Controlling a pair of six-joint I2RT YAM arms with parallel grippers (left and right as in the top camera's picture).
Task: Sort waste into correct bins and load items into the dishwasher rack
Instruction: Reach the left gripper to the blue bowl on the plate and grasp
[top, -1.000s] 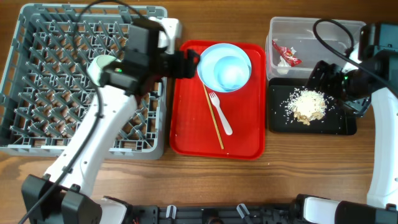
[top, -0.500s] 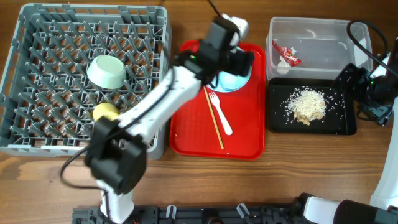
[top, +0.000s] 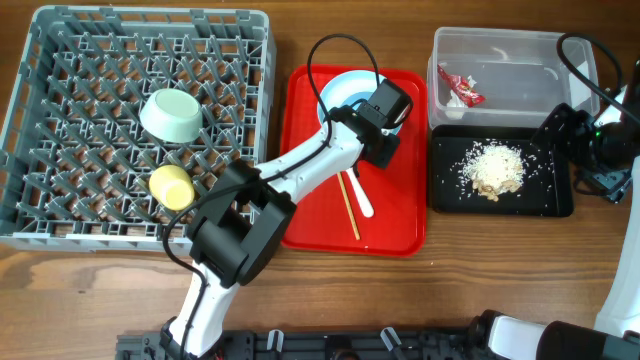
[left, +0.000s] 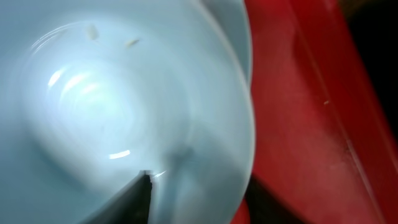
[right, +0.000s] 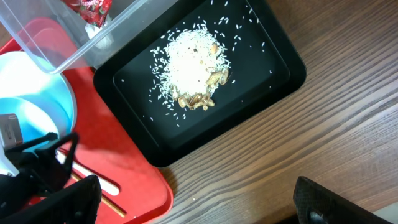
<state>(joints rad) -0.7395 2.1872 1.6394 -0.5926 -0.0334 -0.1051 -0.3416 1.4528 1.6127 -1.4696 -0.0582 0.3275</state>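
Lying just under the left jaws (whether parted, unclear) is the pale blue bowl (left: 124, 112).

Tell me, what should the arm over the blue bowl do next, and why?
Probably close the left gripper on the pale blue bowl. Its wrist camera shows a fingertip over the bowl's inside, and the light green bowl and yellow-green cup already sit in the dishwasher rack.

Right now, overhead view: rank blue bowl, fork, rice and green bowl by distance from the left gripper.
1. Blue bowl, under the left gripper.
2. Fork, beside it on the red tray.
3. Rice, right, in the black tray.
4. Green bowl, far left in the rack.
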